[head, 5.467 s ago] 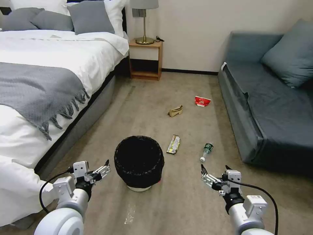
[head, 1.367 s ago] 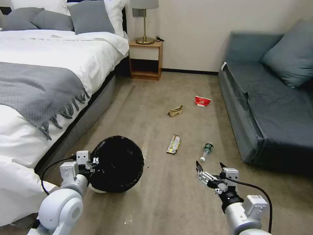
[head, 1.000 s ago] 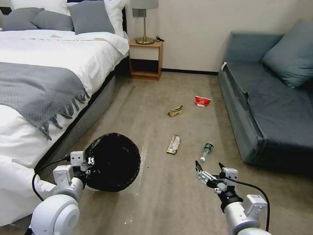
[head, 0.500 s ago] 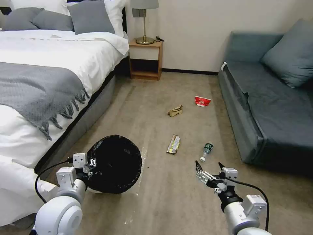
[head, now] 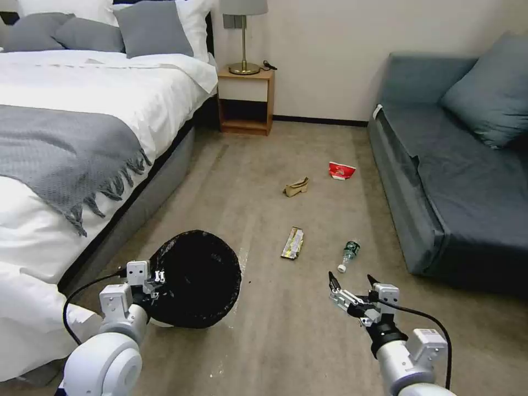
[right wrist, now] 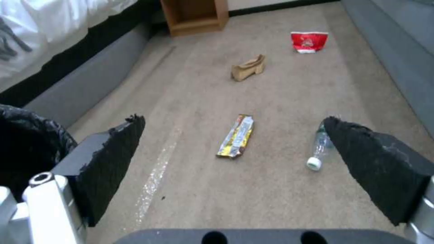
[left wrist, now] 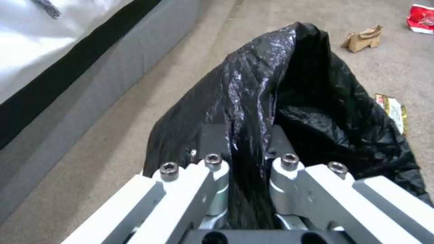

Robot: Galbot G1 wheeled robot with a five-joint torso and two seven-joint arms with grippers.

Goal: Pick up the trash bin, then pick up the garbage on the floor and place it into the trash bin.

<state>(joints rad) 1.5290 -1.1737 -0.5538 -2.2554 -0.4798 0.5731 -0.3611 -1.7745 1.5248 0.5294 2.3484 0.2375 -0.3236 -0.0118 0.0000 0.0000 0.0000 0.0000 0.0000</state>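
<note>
Black-bagged trash bin (head: 195, 280) hangs tilted, pinched by left hand (head: 157, 276); right hand (head: 350, 281) spread above bare floor (head: 286, 330).

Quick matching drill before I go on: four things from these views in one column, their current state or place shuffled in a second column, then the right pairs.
1. trash bin
2. right gripper
3. clear bottle
4. red packet

a. open, hanging above the floor
b. lying close to the sofa, farthest from the robot
c. tilted, rim pinched by the left gripper
d. lying on its side, white cap toward the robot

Pairs: 1-c, 2-a, 3-d, 4-b
</note>
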